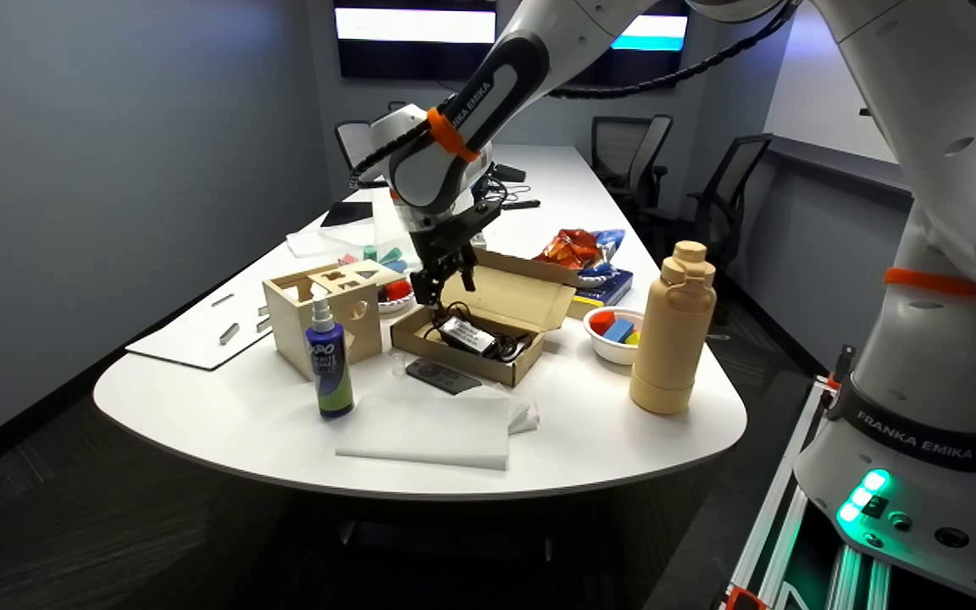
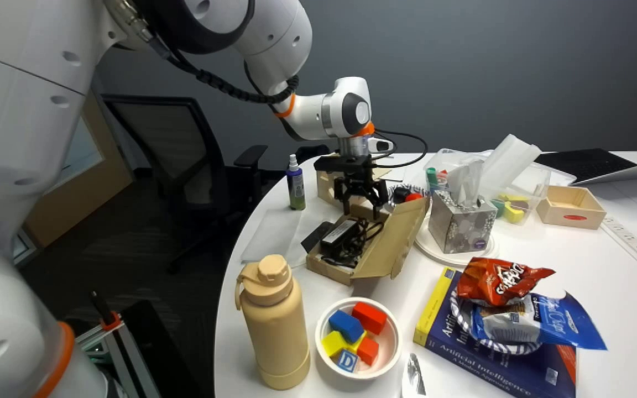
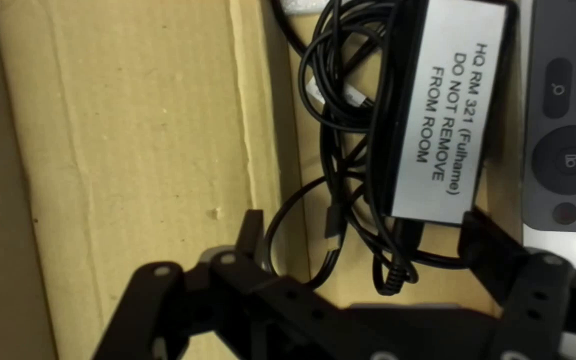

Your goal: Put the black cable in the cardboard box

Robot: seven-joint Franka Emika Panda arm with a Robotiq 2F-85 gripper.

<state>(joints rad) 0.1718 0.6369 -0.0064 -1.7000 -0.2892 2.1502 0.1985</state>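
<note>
1. Cable (image 3: 338,107) lies coiled in the box (image 3: 283,150), so the placing looks done; its loops seem bunched to fit within the walls.
2. Adapter (image 3: 448,110) sits to its right in the wrist view, label up, probably kept close because the cable plugs into it.
3. Fingers (image 3: 488,245) stand spread over the box's end, gripping nothing, likely wide to clear the loops.
4. Remote (image 3: 568,115) rests outside, on the surface (image 1: 590,449), presumably not meant for boxing.

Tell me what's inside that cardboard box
Inside the cardboard box are a looped black cable and a labelled black adapter. Bare cardboard shows between some loops; whatever is directly under the adapter is covered from view.
</note>
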